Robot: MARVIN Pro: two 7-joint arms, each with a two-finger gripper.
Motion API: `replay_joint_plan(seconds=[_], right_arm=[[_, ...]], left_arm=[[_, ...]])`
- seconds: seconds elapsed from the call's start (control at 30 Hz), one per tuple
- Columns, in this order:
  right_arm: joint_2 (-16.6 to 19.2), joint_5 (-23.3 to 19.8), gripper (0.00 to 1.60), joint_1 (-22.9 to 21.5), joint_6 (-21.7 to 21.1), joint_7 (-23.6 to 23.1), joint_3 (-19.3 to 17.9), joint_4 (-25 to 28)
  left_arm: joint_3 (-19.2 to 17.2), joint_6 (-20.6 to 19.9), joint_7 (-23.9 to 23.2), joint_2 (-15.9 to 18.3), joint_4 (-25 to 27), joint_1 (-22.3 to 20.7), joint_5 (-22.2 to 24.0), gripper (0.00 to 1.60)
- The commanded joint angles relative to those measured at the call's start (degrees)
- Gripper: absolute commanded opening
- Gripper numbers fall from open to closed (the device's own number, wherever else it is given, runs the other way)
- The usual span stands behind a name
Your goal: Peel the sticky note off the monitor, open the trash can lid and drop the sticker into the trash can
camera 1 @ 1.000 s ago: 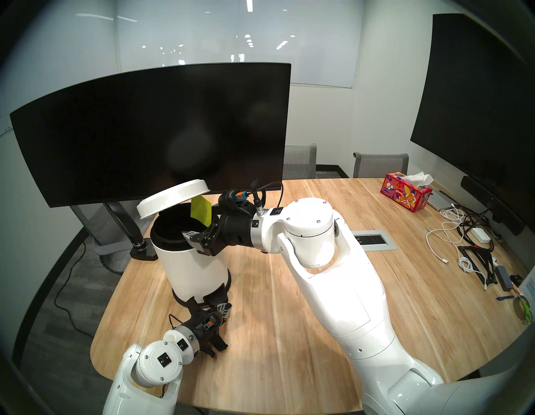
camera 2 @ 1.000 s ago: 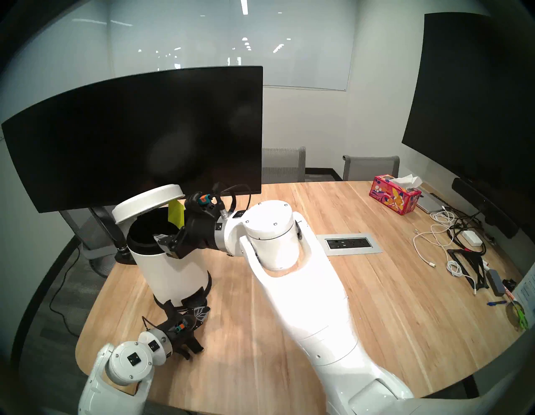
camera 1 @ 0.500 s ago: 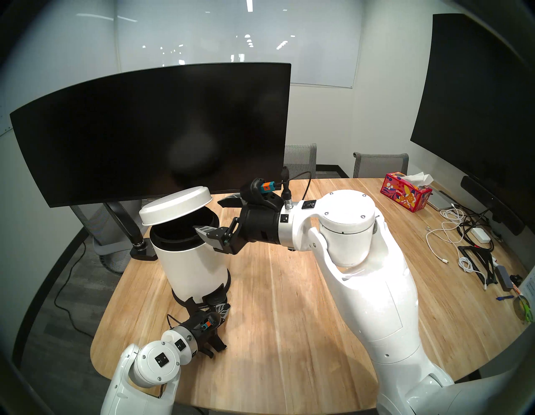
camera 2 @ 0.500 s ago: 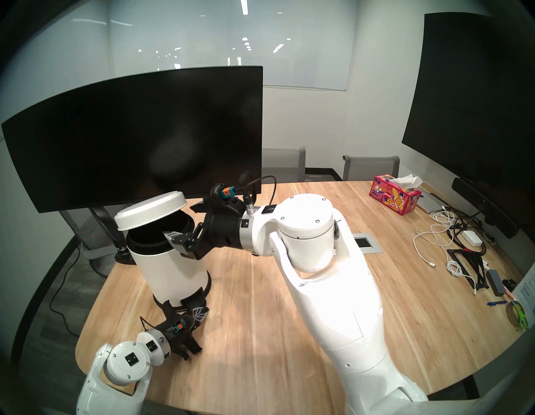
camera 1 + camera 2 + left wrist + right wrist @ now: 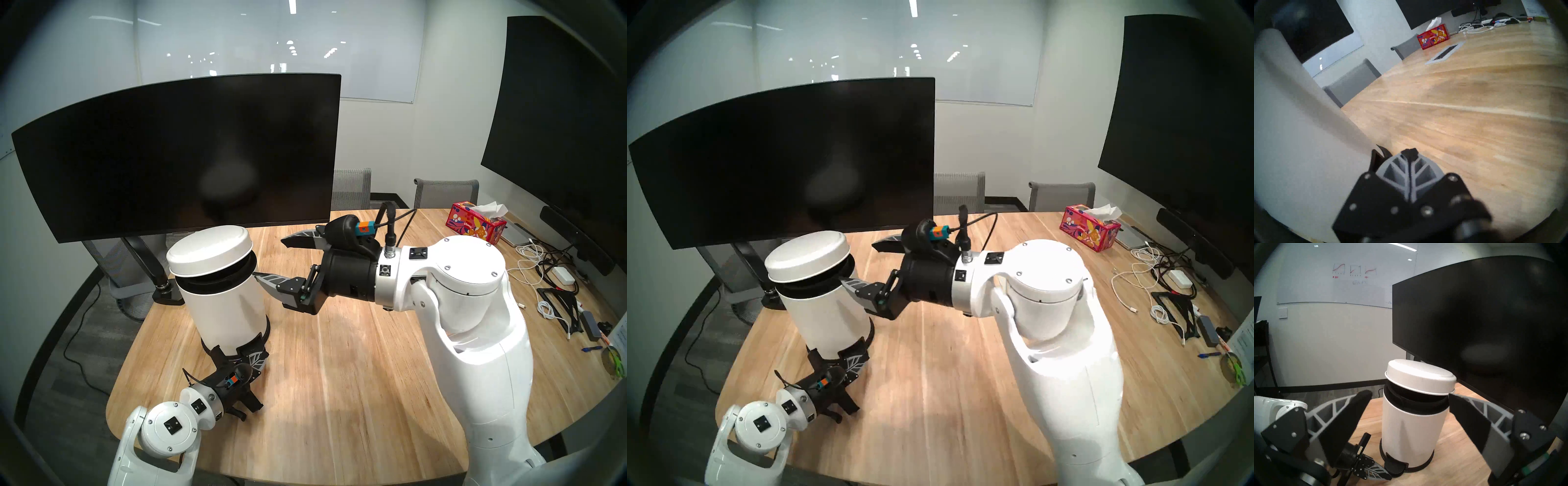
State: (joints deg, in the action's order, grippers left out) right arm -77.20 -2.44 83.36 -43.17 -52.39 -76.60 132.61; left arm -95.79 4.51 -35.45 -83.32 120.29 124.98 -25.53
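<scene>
- Now, a little left of the middle of the head view, the left gripper (image 5: pixel 252 359) lies low at the foot of the trash can (image 5: pixel 225 305), its two fingers pressed together with nothing between them; its tip is at the black foot pedal (image 5: pixel 1395 467), but whether it touches the pedal I cannot tell.
- Just behind it, the white trash can stands upright on the wooden table (image 5: pixel 339 373), in front of the monitor (image 5: pixel 176 156).
- On top, the trash can lid (image 5: pixel 210 249) is almost down: it sits tilted, and a narrow dark gap shows the black inner bucket (image 5: pixel 1413 400) under its rim.
- Behind the can, the wide black monitor hangs on its black arm stand (image 5: pixel 149 268); its screen is dark and bare.
- The sticky note is not visible in any view, so I cannot tell where it lies.
- To the right of the can, the right gripper (image 5: pixel 271 258) is in the air with its fingers spread wide and empty; the lower finger (image 5: pixel 271 280) is just beside the upper wall of the can.
- At the far right edge of the table there are a red tissue box (image 5: pixel 476 225), white cables (image 5: pixel 529 268), and a larger black display (image 5: pixel 556 118) on the wall.
</scene>
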Motion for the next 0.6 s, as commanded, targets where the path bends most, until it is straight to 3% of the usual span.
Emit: replay_joint_plan(seconds=[0.0, 0.33, 0.57], right_arm=[[1.6, -1.6, 1.6, 6.4, -0.2, -0.1, -3.7, 5.3], [0.5, -3.5, 1.6, 13.7, 2.4, -0.5, -8.1, 7.4], [-0.4, -4.6, 1.6, 17.7, 4.9, -0.7, -10.1, 7.4]], left_arm=[[-1.1, 2.4, -2.7, -0.3, 6.4, 6.3, 4.8, 0.0], [-5.1, 5.0, -4.8, -2.3, 11.2, 13.0, 10.3, 0.0], [-7.1, 9.5, -4.4, -4.3, 14.3, 17.7, 15.0, 0.0]])
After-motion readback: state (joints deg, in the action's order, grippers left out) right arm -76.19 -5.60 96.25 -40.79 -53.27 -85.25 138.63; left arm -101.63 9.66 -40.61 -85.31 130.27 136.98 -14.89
